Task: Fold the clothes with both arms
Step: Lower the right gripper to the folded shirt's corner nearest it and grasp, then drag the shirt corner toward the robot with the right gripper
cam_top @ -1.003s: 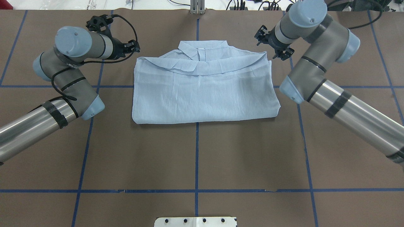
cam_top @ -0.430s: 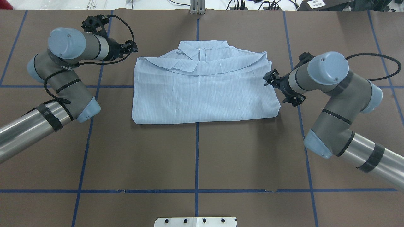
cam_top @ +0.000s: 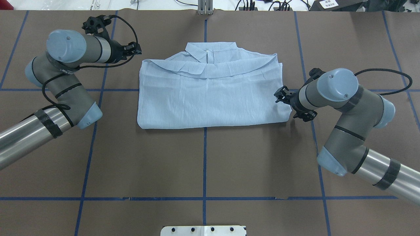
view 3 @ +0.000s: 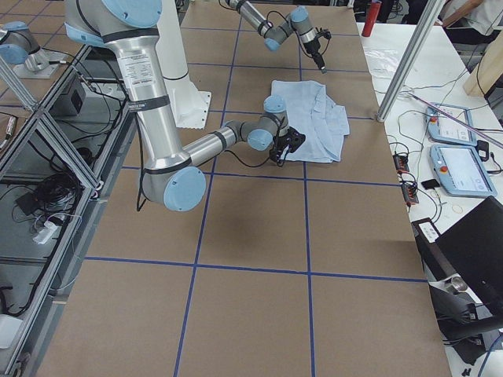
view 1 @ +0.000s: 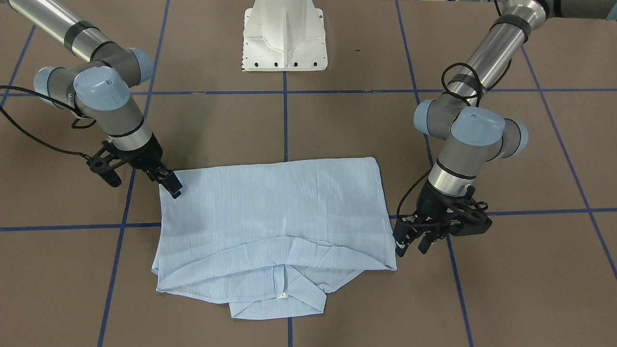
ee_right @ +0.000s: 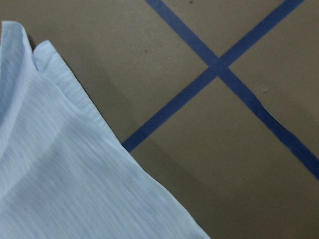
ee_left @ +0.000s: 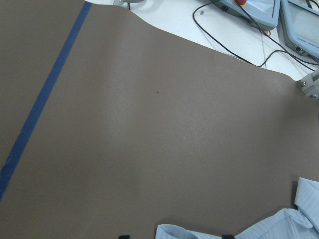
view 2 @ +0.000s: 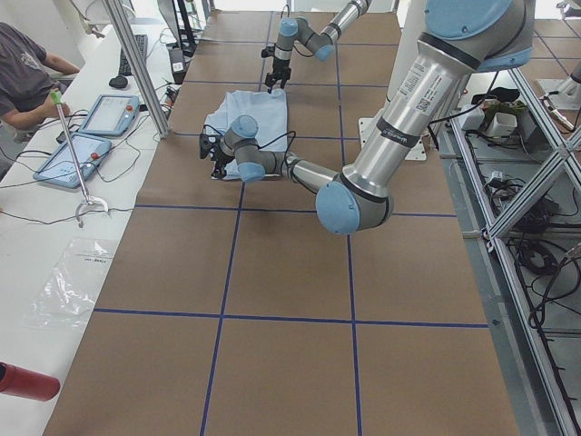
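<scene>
One shirt (cam_top: 213,98) lies crosswise, collar (cam_top: 210,49) outward.

We log the shirt (cam_top: 210,98) as pale blue with faint fine stripes. The table (cam_top: 147,164) under the shirt is flat brown, crossed by a grid of blue tape lines (cam_top: 204,157). Either side of the shirt, left arm (cam_top: 65,88) and right arm (cam_top: 341,98): silver-grey tubes, pale blue caps, black bands. Left gripper (view 1: 410,245) and right gripper (view 1: 172,187) black. Pedestal (view 1: 284,36) white.
</scene>
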Tool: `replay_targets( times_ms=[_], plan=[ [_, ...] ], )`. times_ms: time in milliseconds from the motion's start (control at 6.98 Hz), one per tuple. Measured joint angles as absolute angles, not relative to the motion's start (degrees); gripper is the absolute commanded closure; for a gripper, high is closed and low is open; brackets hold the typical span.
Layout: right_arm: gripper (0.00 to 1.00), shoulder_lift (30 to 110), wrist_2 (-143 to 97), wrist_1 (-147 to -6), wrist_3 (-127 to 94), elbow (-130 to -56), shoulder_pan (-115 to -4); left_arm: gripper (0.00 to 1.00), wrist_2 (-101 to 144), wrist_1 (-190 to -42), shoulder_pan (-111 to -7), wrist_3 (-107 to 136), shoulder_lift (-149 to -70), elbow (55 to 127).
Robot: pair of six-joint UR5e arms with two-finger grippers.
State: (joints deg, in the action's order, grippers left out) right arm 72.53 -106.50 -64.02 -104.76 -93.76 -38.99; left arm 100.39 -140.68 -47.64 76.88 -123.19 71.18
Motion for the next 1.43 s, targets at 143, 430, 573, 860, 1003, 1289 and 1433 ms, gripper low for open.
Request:
replay_targets(
  times_ms=[143, 430, 573, 860, 1003, 1289, 1433],
  plan=[
    [1.0, 72.67, -106.55, -64.05, -104.75, -93.56, -38.71, 0.32, 100.38, -140.64, -47.64, 76.85, -122.99, 71.31],
    [1.0, 73.58, -107.41, -64.01, -104.63, -93.68, -38.57, 0.33, 100.43, -140.63, -47.64, 76.76, -122.86, 71.32],
    [1.0, 74.55, -108.74, -63.99, -104.61, -94.46, -38.57, 0.33, 100.45, -140.62, -47.65, 76.72, -122.84, 71.34],
    [1.0, 76.52, -111.74, -63.9, -105.02, -96.99, -38.49, 0.33, 100.48, -140.62, -47.7, 76.65, -122.86, 71.36],
    [1.0, 78.24, -112.77, -63.73, -105.63, -99.12, -38.32, 0.33, 100.52, -140.62, -47.7, 76.65, -122.85, 71.37],
    [1.0, 83.13, -114.07, -64.08, -108.96, -107.88, -35.92, 0.33, 100.54, -140.67, -47.7, 76.7, -122.68, 71.51],
    [1.0, 85.24, -114.48, -64.26, -112.27, -112.71, -32.77, 0.33, 100.59, -140.74, -47.7, 76.76, -122.29, 72.33]
  ],
)
